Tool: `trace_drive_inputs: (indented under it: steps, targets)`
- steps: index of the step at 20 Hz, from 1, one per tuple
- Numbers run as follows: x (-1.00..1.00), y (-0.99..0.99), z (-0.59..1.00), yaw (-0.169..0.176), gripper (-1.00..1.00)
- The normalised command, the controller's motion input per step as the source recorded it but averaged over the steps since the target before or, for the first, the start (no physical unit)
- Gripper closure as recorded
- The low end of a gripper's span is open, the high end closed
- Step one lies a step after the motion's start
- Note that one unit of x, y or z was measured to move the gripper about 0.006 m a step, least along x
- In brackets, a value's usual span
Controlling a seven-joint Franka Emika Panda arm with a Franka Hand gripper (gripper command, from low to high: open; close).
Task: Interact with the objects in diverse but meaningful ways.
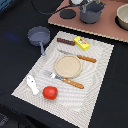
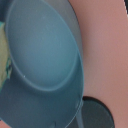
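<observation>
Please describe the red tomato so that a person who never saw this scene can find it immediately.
Look at the pale placemat on the dark table. Below the round tan plate, near the mat's front edge, sits the red tomato, beside the white fish-like piece. It is the only round, red thing there.

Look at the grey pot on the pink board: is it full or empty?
Empty. The wrist view looks down into the grey pot and shows only its bare blue-grey inside. In the exterior view it stands upright on the pink board.

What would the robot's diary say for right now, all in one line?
arm: partly in exterior view, at the top | jaws: part open | wrist camera: close over grey pot on pink board | tomato, sausage, frying pan: untouched
</observation>
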Motion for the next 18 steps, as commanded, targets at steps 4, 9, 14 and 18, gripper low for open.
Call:
trace_drive_inputs:
  steps: [4, 9, 14, 18]
  targets:
    - [0.1, 0.25, -0.03, 0.155, -1.0]
    - [0.11, 0.22, -0.07, 0.158, -1.0]
    - [0.18, 0.15, -0.1, 0.108, -1.0]
    - [0.29, 0.15, -0.09, 0.033, -1.0]
